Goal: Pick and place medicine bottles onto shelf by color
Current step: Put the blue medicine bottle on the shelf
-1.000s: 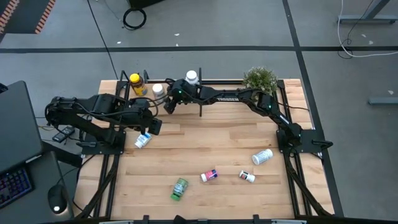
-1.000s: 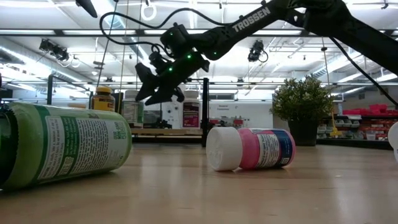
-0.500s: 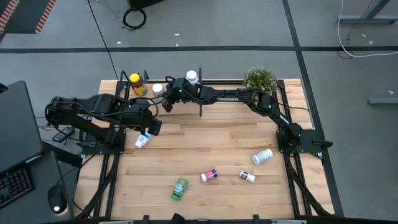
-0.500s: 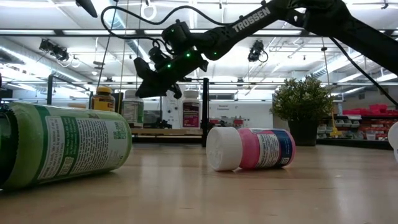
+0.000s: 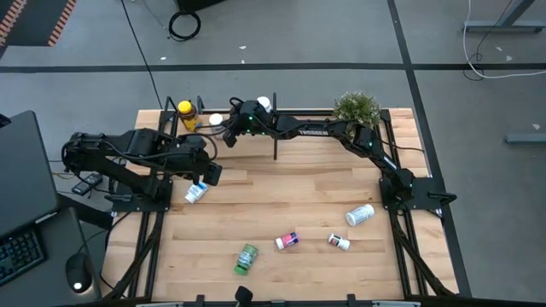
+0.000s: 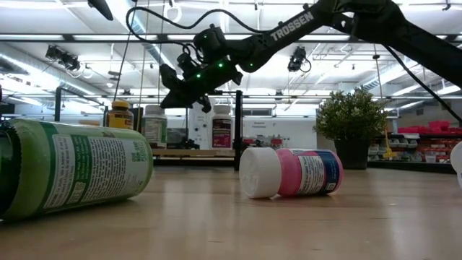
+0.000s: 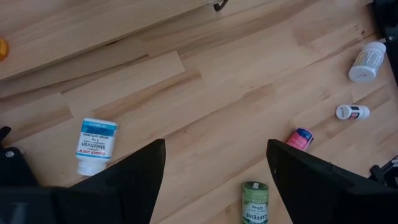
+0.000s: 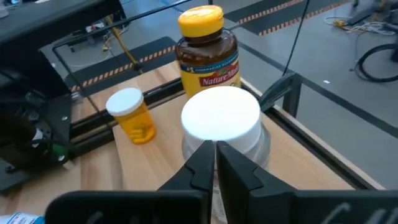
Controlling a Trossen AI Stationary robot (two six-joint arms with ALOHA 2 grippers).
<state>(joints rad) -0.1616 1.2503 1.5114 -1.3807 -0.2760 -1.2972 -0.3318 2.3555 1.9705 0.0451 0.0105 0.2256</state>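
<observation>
Partly behind right gripper (image 8: 216,163) (jaws together): white-capped bottle (image 8: 222,119).

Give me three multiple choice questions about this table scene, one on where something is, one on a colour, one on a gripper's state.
1. Where does the green bottle lie?
A. on the shelf
B. on the table's near side
C. in the left gripper

2. What colour is the cap of the amber bottle?
A. yellow
B. blue
C. black

3. How is the right gripper?
A. wide open
B. shut on the plant
C. shut, holding nothing

Answers: 1 B, the high view shows it lying on the planks, far from the shelf. 2 A, the right wrist view shows it. 3 C, its fingers meet above a white-capped bottle.
</observation>
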